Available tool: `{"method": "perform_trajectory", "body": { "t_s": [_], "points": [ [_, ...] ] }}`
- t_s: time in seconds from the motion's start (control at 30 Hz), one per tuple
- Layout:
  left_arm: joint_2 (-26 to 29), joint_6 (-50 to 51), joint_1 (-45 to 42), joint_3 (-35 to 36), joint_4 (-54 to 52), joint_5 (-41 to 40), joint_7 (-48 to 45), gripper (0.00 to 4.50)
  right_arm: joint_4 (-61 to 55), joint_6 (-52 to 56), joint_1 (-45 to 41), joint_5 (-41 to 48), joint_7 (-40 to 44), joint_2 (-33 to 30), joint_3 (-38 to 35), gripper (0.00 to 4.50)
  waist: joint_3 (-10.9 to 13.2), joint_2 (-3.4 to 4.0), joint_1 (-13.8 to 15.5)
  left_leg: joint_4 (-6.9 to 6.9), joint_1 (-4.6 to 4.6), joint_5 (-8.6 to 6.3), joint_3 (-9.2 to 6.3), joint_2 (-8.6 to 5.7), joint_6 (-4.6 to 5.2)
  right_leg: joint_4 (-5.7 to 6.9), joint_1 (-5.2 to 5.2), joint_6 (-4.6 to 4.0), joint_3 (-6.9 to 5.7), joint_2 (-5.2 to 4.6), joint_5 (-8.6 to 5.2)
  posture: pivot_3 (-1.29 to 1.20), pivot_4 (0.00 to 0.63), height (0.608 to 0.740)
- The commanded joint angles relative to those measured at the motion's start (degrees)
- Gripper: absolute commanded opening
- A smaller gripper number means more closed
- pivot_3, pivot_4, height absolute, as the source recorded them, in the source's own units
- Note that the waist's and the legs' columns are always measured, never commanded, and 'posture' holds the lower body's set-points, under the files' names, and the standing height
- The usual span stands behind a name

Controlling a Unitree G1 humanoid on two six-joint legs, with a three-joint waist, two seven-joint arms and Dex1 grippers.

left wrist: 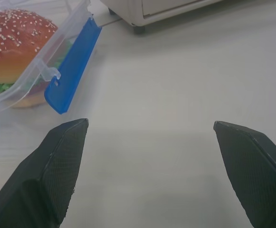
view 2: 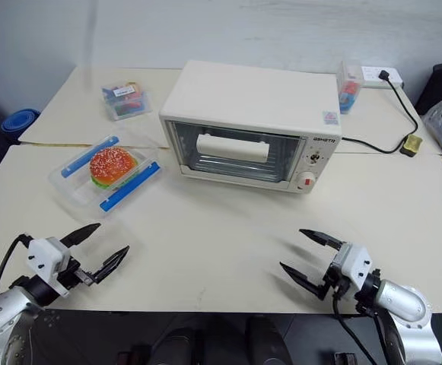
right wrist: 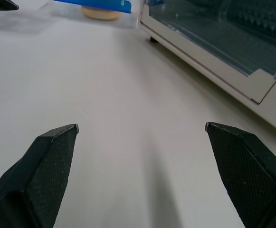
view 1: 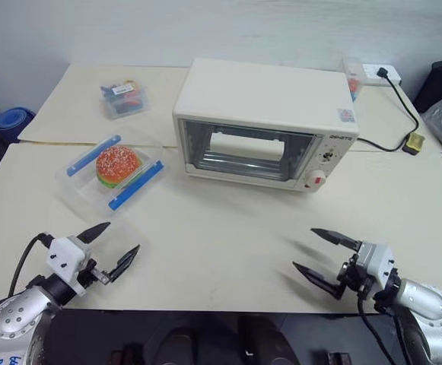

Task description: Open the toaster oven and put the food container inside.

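Resting on table [view 1: 228, 236], one toaster oven [view 1: 262, 125], one food container [view 1: 114, 173], two end effectors, left [view 1: 116, 245], right [view 1: 325, 254], both spread empty

cream table [view 1: 228, 243], toaster oven [view 1: 262, 125] at its middle, food container [view 1: 112, 173] to its left, smaller clear box [view 1: 123, 99] behind, power strip [view 1: 376, 74] at the far edge

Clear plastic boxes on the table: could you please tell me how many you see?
3: the burger box left of the oven, a smaller one behind it, and another behind the oven's right corner, partly hidden.
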Motion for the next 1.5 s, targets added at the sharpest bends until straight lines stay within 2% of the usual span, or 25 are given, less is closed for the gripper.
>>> {"method": "perform_trajectory", "body": {
  "t_s": [0.03, 0.27, 0.37, 0.57, 0.9, 1.13, 1.3, 1.4, 1.43, 1.5],
  "points": [
    [1.1, 0.9, -0.1, 1.1, -1.5, -2.2, -1.2, 4.5, -1.5, 1.9, -1.4, 1.2, -1.7, 1.0, 0.5, 4.47, 0.0, 0.0, 0.1, 0.0, 0.0, 0.0, 0.0, 0.0, 0.0, 0.0, 0.0, 0.0, 0.0, 0.0, 0.0, 0.0, 0.15, 0.74],
    [7.2, 16.7, -4.6, 7.6, -7.2, -23.7, -6.3, 4.5, -12.1, 16.6, -11.3, 8.2, -8.5, 0.6, 1.5, 4.47, 0.0, 0.0, 0.0, 0.03, -0.03, 0.02, -0.03, 0.01, -0.03, 0.13, -0.07, -0.01, -0.01, -0.01, -0.01, 0.0, 0.15, 0.74],
    [10.4, 20.3, -7.5, 9.0, -8.1, -27.3, -7.7, 4.5, -13.8, 22.9, -16.0, 9.6, -12.3, 0.9, 1.9, 4.47, 0.0, 0.0, 0.1, 0.04, -0.05, 0.05, -0.08, 0.0, -0.08, 0.22, -0.12, -0.06, -0.05, -0.01, -0.03, 0.0, 0.15, 0.74],
    [12.3, 22.1, -11.2, 8.7, -7.5, -28.7, -10.2, 4.5, -13.3, 28.7, -22.7, 8.6, -15.5, 1.7, 3.5, 4.47, 0.0, 0.0, 0.1, -0.06, -0.17, 0.03, -0.07, -0.02, -0.08, -0.01, -0.21, -0.07, -0.08, -0.02, -0.04, 0.0, 0.15, 0.74],
    [10.2, 23.5, -13.0, 5.0, -9.5, -27.1, -9.1, 4.5, -14.1, 31.4, -27.9, 8.6, -17.2, 4.7, 5.6, 4.47, 0.0, 0.01, -0.1, -0.05, -0.18, 0.04, -0.06, -0.02, -0.09, 0.08, -0.27, -0.06, -0.08, 0.01, -0.03, 0.0, 0.15, 0.74],
    [10.1, 25.1, -16.1, 4.6, -8.0, -28.3, -8.3, 4.5, -19.1, 27.6, -22.3, 7.9, -7.3, -0.2, 7.9, 4.47, 0.0, 0.0, 0.1, -0.06, -0.21, 0.04, -0.08, -0.02, -0.09, 0.03, -0.26, -0.06, -0.12, 0.01, -0.03, 0.0, 0.15, 0.74],
    [10.7, 27.2, -22.5, 2.8, -4.7, -27.7, -7.7, 4.5, -17.2, 19.9, -17.1, 2.6, -1.1, -4.1, 8.6, 4.47, 0.0, 0.01, -0.2, -0.05, -0.2, 0.04, -0.05, -0.03, -0.08, 0.05, -0.26, -0.05, -0.11, 0.05, -0.03, 0.0, 0.15, 0.74],
    [10.1, 27.8, -28.4, 0.2, -1.2, -26.5, -7.1, 3.9, -15.9, 16.3, -15.9, 0.4, 0.5, -4.3, 8.9, 4.5, 0.0, -0.01, 0.0, 0.03, -0.15, 0.07, -0.05, -0.02, -0.15, 0.24, -0.26, -0.05, -0.1, 0.12, -0.03, 0.0, 0.15, 0.74],
    [9.2, 27.8, -32.9, -1.6, 1.3, -25.6, -6.2, 3.65, -15.6, 15.3, -15.6, -0.2, 0.8, -4.1, 9.1, 4.5, 0.0, -0.01, 0.0, 0.05, -0.13, 0.08, -0.05, -0.03, -0.16, 0.29, -0.26, -0.05, -0.11, 0.12, -0.03, 0.0, 0.15, 0.74],
    [8.0, 27.0, -39.5, -5.0, 5.7, -23.0, -6.1, 3.0, -15.2, 13.3, -14.9, -1.3, 1.8, -4.1, 9.6, 4.5, 0.0, -0.03, 0.3, 0.13, -0.12, 0.11, -0.08, -0.07, -0.19, 0.38, -0.24, -0.05, -0.13, 0.13, -0.03, 0.0, 0.15, 0.74]
  ]
}}
